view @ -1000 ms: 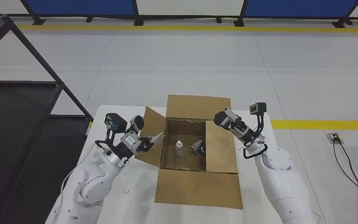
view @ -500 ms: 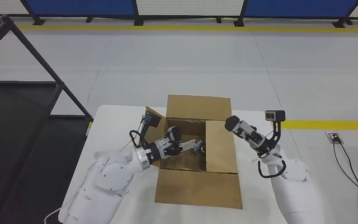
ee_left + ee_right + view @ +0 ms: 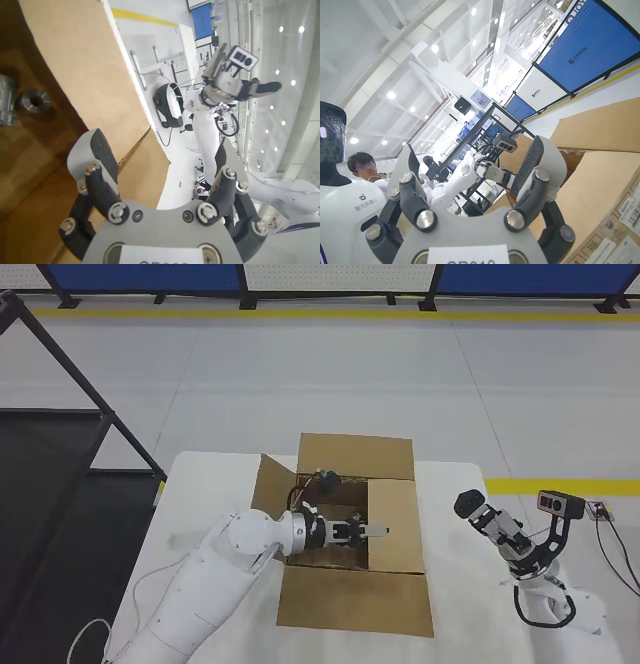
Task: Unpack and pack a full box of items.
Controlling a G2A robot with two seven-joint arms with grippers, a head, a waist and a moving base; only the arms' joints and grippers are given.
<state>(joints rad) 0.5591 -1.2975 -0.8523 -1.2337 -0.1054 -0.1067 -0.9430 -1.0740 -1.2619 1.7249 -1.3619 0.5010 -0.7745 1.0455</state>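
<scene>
The open cardboard box stands in the middle of the white table. My left arm lies across the box's opening, and my left gripper is open at the inner edge of the right-hand flap. In the left wrist view that gripper is open and the flap's edge runs between its fingers. A metal cylindrical part lies on the box floor. My right gripper is raised to the right of the box, open and holding nothing.
A black metal rack stands off the table's left side. The box's left flap and far flap stand open. Bare table shows left of the box and between the box and my right arm.
My left arm has swung from the left of the box across its opening to the right flap. My right arm has pulled back to the right, away from the box.
</scene>
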